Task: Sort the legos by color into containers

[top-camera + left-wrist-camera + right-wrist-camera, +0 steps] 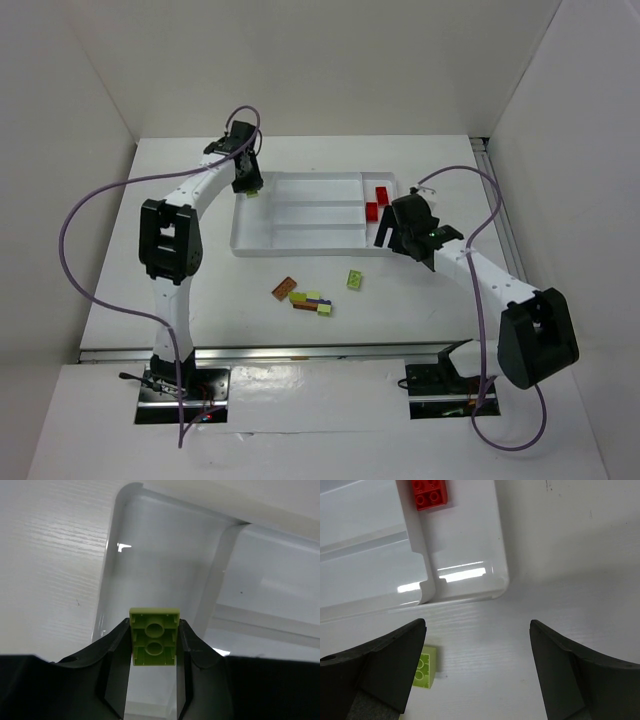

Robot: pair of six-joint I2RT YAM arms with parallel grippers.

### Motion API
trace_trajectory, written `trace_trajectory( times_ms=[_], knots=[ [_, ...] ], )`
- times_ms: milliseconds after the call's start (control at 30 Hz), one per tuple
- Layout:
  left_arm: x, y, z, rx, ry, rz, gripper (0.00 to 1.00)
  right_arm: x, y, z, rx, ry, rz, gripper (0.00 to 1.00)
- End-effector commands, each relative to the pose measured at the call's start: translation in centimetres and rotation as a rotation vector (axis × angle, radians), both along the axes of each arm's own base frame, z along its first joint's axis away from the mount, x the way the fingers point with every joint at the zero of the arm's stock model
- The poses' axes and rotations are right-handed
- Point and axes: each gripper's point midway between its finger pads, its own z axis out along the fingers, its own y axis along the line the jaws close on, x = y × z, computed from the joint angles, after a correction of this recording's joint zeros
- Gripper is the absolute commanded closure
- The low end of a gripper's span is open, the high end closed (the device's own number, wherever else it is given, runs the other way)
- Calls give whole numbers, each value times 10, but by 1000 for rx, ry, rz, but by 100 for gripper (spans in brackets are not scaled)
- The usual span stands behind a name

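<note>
Two red bricks (381,194) lie in the tray's (300,251) right end section. A loose green brick (355,280), a brown brick (285,288) and a cluster (312,301), perhaps of mixed colours, wait on the tabletop (450,310). From the left wrist, the left jaws are clamped on a held green brick (154,636) over the left end section. From the right wrist, the right jaws stand wide apart and empty, just off the tray's corner.

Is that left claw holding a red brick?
No, the left gripper is clamped on a lime green brick, seen plainly in its wrist view.
</note>
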Motion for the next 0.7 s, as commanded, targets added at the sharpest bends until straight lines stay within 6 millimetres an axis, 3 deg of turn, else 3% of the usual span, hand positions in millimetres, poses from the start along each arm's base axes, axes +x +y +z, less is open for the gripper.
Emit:
trace_trajectory(
  times_ms=[0,67,133,200,233,333,400,467,533,567,633,667],
  knots=[
    [2,9,-13,11,25,-16,92,-7,-2,7,10,-24,-14,9],
    [0,8,-19,7,45,-21,77,-7,-2,7,10,-24,-14,9],
    [-3,9,-22,14,55,-29,72,-4,-1,8,11,-25,-14,9],
    [-4,11,-23,25,62,-23,55,-4,-1,8,11,-25,-14,9],
    [-7,11,-26,27,71,-23,52,-4,-1,8,11,-25,-14,9],
    [-8,12,-17,24,55,-23,23,-4,-1,6,1,-16,-7,7],
    [-11,11,-5,12,36,-28,15,-4,-1,6,0,-16,-7,7],
    [-21,16,-3,30,55,-19,15,-3,-1,7,4,-25,-7,7],
    [-30,31,19,73,9,48,19,-3,-1,4,-6,-16,0,7],
    [-35,47,23,92,-3,100,23,-3,-1,4,-6,-16,0,7],
    [-64,77,27,91,0,233,31,-1,-1,2,-14,-14,7,7],
    [-85,106,12,65,41,351,34,0,1,3,-10,-21,20,7]
  ],
)
